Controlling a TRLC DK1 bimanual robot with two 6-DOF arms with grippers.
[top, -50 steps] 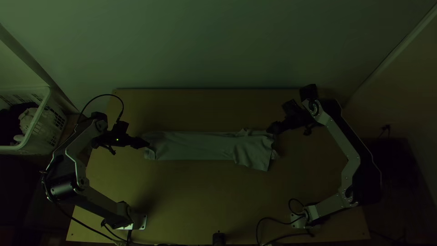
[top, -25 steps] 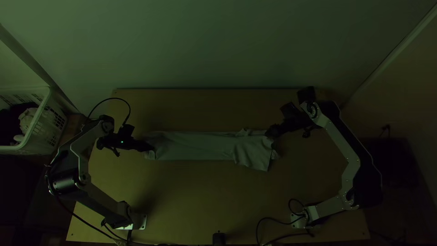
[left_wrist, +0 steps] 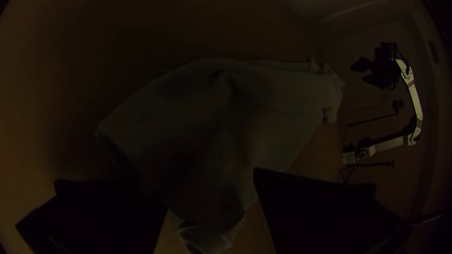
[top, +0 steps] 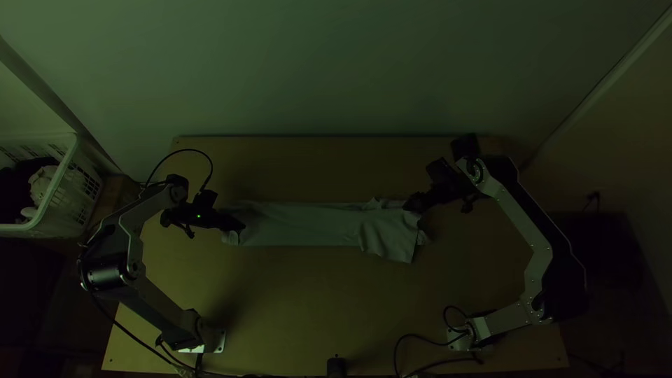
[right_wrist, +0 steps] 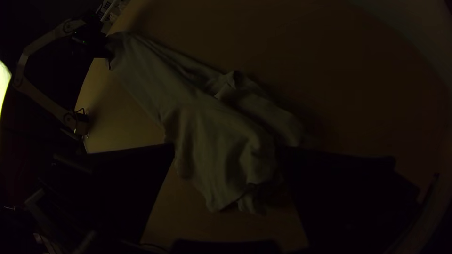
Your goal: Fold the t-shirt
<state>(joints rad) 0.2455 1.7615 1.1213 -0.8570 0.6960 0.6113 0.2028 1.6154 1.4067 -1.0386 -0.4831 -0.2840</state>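
White basket: the open-lattice basket (top: 59, 175) stands at the far left, beyond the bench's left edge.
In the basket: dark cloth (top: 12, 189) on the left, pale bunched cloth (top: 42, 183) beside it.
Left arm: base at the bench's near left, links bent up and outward, then in toward the shirt.
Left hand: the left hand (top: 242, 225) is over the shirt's left end; its flat black fingers (left_wrist: 103, 216) stand apart, open, with shirt cloth in the gap in its own wrist view. Whether they touch it, I cannot tell.
Left hand, change: farther right than a second ago, from the shirt's left end to farther in over it.
T-shirt: the pale t-shirt (top: 308, 224) lies across the middle of the bench (top: 315, 301), folded into a long strip. Its right part is wider and wrinkled, with a flap hanging out toward the near edge.
T-shirt, change: none seen.
Small black object: at the bench's near edge (top: 336, 367).
Right hand: the right hand (top: 409, 205) is over the shirt's far right corner; its fingers (right_wrist: 127, 183) stand well apart, open. Contact cannot be told.
Right hand, change: slightly left and nearer the near edge than before.
Right arm: base at near right, links bowed outward.
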